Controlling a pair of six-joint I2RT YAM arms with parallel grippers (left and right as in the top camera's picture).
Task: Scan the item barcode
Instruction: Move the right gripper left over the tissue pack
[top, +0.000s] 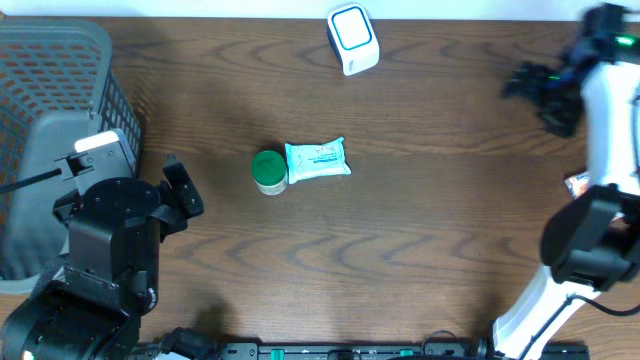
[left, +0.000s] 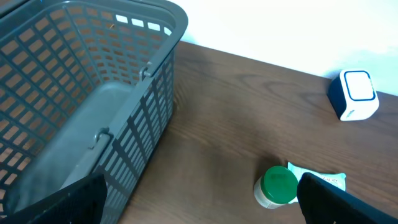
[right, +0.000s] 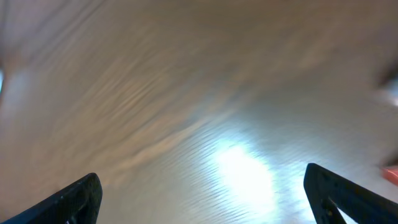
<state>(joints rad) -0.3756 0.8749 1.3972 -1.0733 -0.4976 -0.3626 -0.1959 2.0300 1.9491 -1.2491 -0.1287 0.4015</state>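
Observation:
A small jar with a green lid (top: 269, 170) stands mid-table, touching a white and teal packet (top: 318, 160) lying to its right. No barcode shows on either. A white scanner with a blue face (top: 353, 38) sits at the far edge. My left gripper (top: 183, 190) is open near the basket, left of the jar, with nothing in it. In the left wrist view the jar (left: 277, 185), packet (left: 326, 178) and scanner (left: 354, 94) lie ahead of the open left gripper (left: 202, 208). My right gripper (top: 528, 85) is open and empty at the far right; the right wrist view shows it (right: 205, 199) over blurred bare wood.
A grey mesh basket (top: 50, 110) fills the far left, its wall (left: 143, 124) close beside my left gripper. A small orange-edged item (top: 578, 183) lies at the right table edge by the right arm. A pink object (right: 390, 174) shows at the right wrist view's edge.

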